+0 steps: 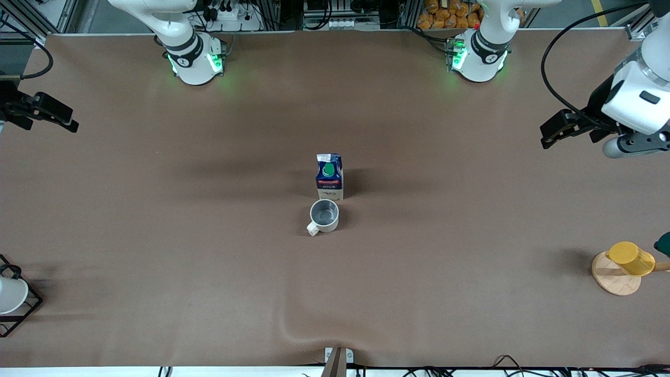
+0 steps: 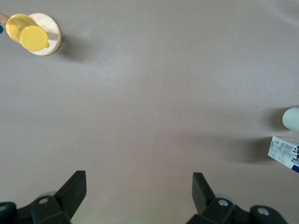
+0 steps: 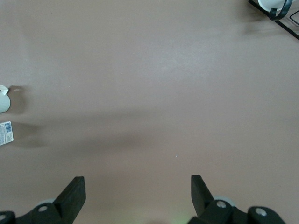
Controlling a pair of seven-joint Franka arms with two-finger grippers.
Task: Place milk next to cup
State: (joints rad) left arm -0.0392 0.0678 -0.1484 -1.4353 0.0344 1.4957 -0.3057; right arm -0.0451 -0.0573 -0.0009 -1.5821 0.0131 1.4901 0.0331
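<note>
Grey-beige mug point(image 1: 324, 215) upright mid-table, milk carton point(image 1: 330, 176) standing just beside the mug on its robot-base side, my left gripper point(image 2: 139, 192) and right gripper point(image 3: 138, 190) both empty, fingers wide, waiting over bare table well apart from the mug.

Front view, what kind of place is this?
Probably a robotics lab: two arm bases with green lights bolted along a brown-covered table, a milk carton and cup staged mid-table.
</note>
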